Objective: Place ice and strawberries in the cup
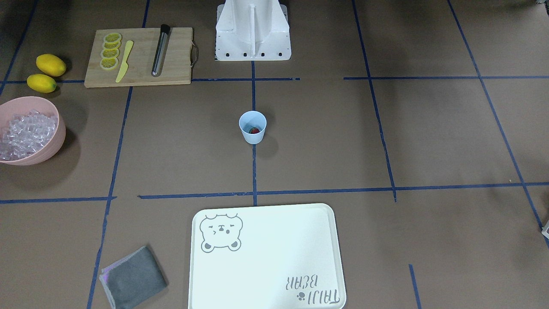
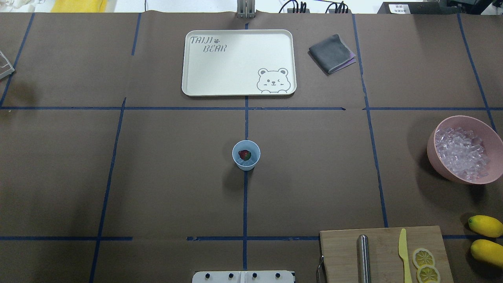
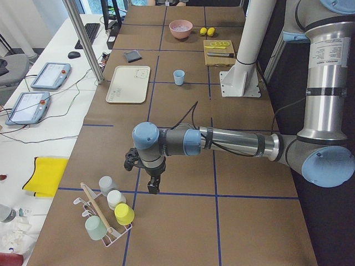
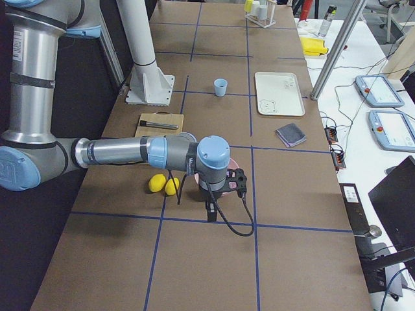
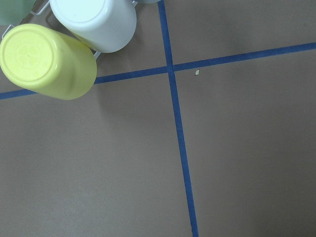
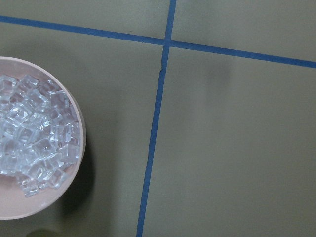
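The pale blue cup (image 2: pixel 246 162) stands upright at the table's centre, on the blue tape line; it also shows in the front-facing view (image 1: pixel 252 136). The red strawberry (image 2: pixel 244 155) lies inside it. The ice (image 2: pixel 461 153) fills the pink bowl (image 2: pixel 434 155) at the table's right side, and it shows at the left in the right wrist view (image 6: pixel 34 148). My left gripper (image 3: pixel 151 187) hangs far from the cup, beside a rack of tumblers. My right gripper (image 4: pixel 211 212) hangs just past the pink bowl. I cannot tell whether either is open or shut.
A white bear tray (image 2: pixel 238 63) and a grey cloth (image 2: pixel 332 53) lie at the far side. A wooden board (image 2: pixel 383 255) holds lemon slices, a yellow knife and a metal rod. Two lemons (image 2: pixel 485 237) lie beside it. Yellow and white tumblers (image 5: pixel 49 61) sit under the left wrist.
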`<state>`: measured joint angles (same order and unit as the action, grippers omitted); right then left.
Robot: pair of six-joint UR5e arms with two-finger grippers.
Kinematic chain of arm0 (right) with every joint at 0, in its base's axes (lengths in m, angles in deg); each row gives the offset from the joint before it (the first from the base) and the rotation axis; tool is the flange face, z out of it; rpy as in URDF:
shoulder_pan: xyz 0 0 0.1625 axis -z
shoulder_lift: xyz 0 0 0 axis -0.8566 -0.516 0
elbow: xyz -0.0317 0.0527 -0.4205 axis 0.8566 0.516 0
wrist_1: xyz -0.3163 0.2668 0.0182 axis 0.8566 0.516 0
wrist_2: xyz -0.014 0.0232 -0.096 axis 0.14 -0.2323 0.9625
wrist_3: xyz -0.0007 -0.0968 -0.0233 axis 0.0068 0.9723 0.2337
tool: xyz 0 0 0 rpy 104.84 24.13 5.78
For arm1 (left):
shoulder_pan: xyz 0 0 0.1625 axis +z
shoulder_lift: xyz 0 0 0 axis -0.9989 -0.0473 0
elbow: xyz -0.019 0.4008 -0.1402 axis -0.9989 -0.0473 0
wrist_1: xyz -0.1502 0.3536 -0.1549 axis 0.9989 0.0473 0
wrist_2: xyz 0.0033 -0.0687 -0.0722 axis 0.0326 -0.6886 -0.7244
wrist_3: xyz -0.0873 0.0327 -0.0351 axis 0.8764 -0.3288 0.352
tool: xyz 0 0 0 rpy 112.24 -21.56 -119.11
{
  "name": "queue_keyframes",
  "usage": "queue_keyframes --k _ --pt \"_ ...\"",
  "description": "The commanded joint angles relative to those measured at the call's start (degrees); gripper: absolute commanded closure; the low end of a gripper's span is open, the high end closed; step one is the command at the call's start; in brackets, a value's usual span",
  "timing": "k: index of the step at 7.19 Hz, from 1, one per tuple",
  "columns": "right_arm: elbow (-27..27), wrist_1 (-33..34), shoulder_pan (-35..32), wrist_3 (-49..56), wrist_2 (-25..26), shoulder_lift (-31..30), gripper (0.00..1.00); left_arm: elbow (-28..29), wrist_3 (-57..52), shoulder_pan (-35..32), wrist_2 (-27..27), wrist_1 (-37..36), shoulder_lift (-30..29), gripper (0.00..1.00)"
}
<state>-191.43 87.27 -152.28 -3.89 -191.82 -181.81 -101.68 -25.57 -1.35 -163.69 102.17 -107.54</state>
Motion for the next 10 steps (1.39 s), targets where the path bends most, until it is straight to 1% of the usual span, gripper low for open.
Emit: queue_keyframes --k 1,3,10 --pt "0.5 -5.8 0.0 -0.4 0.1 -0.8 0.00 0.1 0.0 0.0 0.1 0.0 0.0 0.00" --pt "0.5 -5.7 0.0 -2.2 0.4 -0.7 0.00 0.1 0.0 0.0 0.1 0.0 0.0 0.00" --pt "0.5 -5.7 0.0 -2.2 0.4 -0.7 0.00 -0.1 0.1 0.0 0.0 -0.1 0.0 0.00"
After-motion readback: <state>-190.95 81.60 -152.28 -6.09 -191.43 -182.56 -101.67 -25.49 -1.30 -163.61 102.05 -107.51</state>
